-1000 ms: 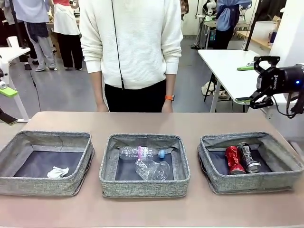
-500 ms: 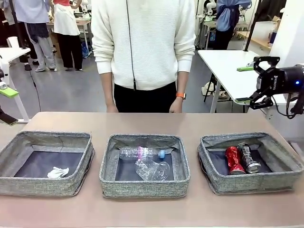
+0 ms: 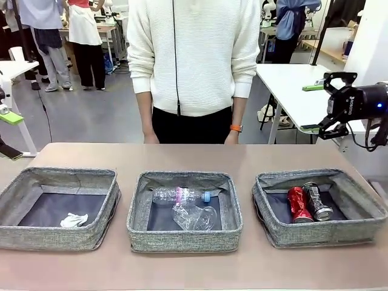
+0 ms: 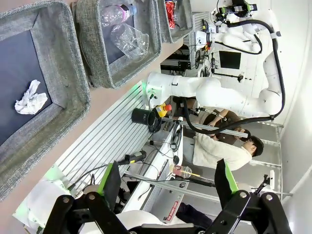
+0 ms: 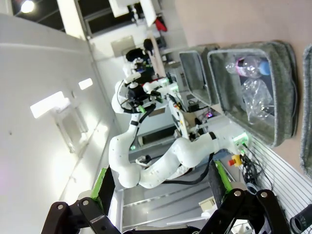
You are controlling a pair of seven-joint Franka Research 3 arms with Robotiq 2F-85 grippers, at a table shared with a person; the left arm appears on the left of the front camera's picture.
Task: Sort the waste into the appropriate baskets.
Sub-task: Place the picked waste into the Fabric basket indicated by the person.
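Baskets [image 3: 184, 233] hold the waste; person [image 3: 194, 66] stands behind; both claws, right claw [image 3: 332, 104] included, gape empty.

3 open-topped baskets [image 3: 184, 236], unobstructed

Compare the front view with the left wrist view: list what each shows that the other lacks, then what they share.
Front view alone: the person standing at the far side of the table, the dark printed can beside the crushed red can in the right basket, and the right pincer raised off to the side.

Left wrist view alone: the red and yellow stop button.

Shared: the left pincer, the white crumpled paper ball in the left basket, and the bottle and clear plastic cup in the middle basket.
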